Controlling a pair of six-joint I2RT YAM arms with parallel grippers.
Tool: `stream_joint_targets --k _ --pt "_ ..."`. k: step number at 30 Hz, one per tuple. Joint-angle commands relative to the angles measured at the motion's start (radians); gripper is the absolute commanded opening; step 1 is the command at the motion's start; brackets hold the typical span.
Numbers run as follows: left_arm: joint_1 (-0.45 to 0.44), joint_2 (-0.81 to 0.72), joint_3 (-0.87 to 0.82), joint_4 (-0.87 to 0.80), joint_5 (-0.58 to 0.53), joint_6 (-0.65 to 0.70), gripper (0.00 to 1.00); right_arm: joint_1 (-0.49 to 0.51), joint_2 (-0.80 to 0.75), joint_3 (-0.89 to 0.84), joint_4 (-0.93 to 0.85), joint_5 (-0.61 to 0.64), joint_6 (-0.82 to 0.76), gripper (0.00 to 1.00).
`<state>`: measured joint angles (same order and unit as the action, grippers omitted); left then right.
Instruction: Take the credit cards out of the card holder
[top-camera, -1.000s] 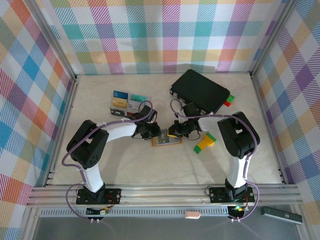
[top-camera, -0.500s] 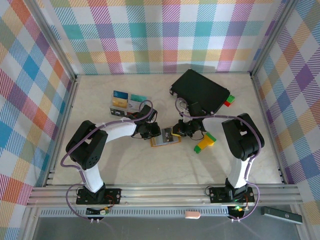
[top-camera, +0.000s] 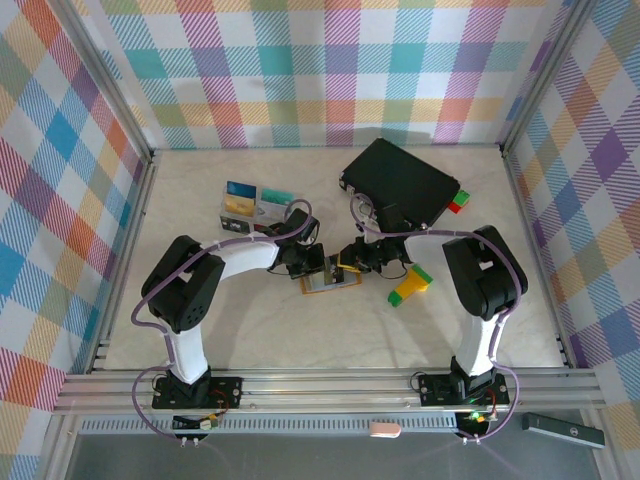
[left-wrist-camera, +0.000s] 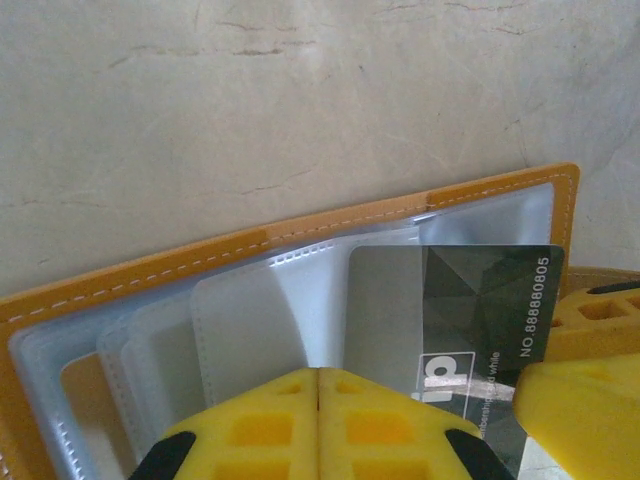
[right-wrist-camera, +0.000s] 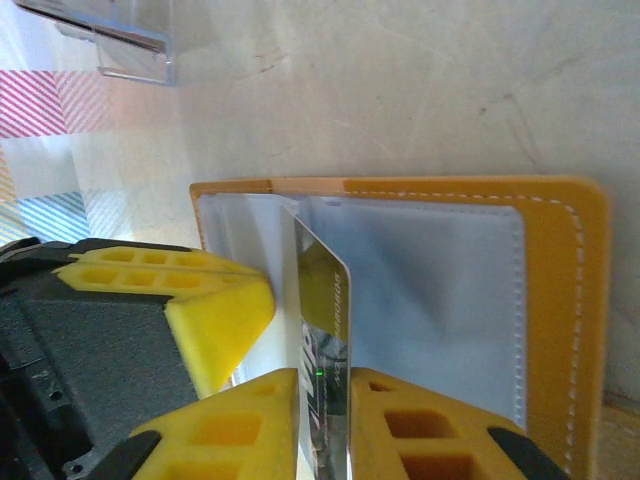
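The main risk we see is the dark card (left-wrist-camera: 490, 300) getting away from us. It sits half out of its clear pocket (left-wrist-camera: 385, 300), one end under the frosted plastic and the other still over the card holder (left-wrist-camera: 250, 245), which lies open on the table (left-wrist-camera: 300, 90) between the two claws. The right gripper (right-wrist-camera: 322, 382) has its pads (right-wrist-camera: 420, 425) close on either side of that card, but the card leans a little in the gap, so we cannot tell whether it is truly pinched. If it is not, a glossy, stiff card like this can slide back in or flop flat. The left gripper (left-wrist-camera: 318, 385) has its pads pressed fully together at the holder's edge (whether a thin leaf of plastic is caught between them we cannot tell). If nothing pins the holder, we judge that a pull could drag it along, since the pocket hugs the card. The two claws also work just beside each other, so a bump is possible.

The holder is orange-tan and leather-look, with pale stitching and rounded corners. Its pockets are thin, cloudy plastic, overlapping like shingles. The card is dark, with a faceted pattern and white print. The pads are yellow and blocky, with square recesses. The table is pale and marbled.
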<state>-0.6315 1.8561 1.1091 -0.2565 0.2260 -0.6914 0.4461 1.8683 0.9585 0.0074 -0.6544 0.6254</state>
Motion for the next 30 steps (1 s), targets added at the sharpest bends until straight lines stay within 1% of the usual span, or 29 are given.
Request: stream_joint_targets --k 1,5,8,12,15,17,21,24,26,30 --pt "-0.005 0.042 -0.02 -0.047 -0.014 -0.01 0.06 0.005 0.023 0.0 0.029 -0.041 0.01 0.2" --pt "-0.004 0.037 -0.022 -0.053 -0.023 -0.01 0.06 0.008 0.033 0.004 0.027 -0.022 0.017 0.18" --pt "-0.004 0.031 -0.022 -0.061 -0.033 -0.01 0.06 0.009 0.02 0.008 0.002 0.026 0.016 0.1" --pt "0.002 0.008 -0.022 -0.099 -0.077 -0.006 0.09 0.006 -0.066 -0.039 -0.006 0.144 -0.009 0.04" --pt "0.014 -0.022 -0.034 -0.102 -0.089 -0.005 0.13 0.005 -0.145 -0.08 -0.008 0.226 -0.034 0.03" --pt "0.019 -0.051 -0.038 -0.104 -0.086 -0.005 0.15 0.005 -0.194 -0.104 -0.002 0.246 -0.048 0.03" --pt "0.025 -0.151 -0.034 -0.125 -0.089 -0.011 0.26 0.003 -0.311 -0.159 0.063 0.23 -0.064 0.02" --pt "0.034 -0.25 -0.043 -0.126 -0.093 -0.018 0.38 0.003 -0.378 -0.179 0.111 0.187 -0.064 0.02" --pt "0.042 -0.317 -0.057 -0.108 -0.075 -0.026 0.46 0.003 -0.401 -0.171 0.129 0.134 -0.052 0.02" --pt "0.06 -0.448 -0.104 0.01 0.017 -0.06 0.6 -0.001 -0.408 -0.124 0.163 -0.012 0.009 0.02"
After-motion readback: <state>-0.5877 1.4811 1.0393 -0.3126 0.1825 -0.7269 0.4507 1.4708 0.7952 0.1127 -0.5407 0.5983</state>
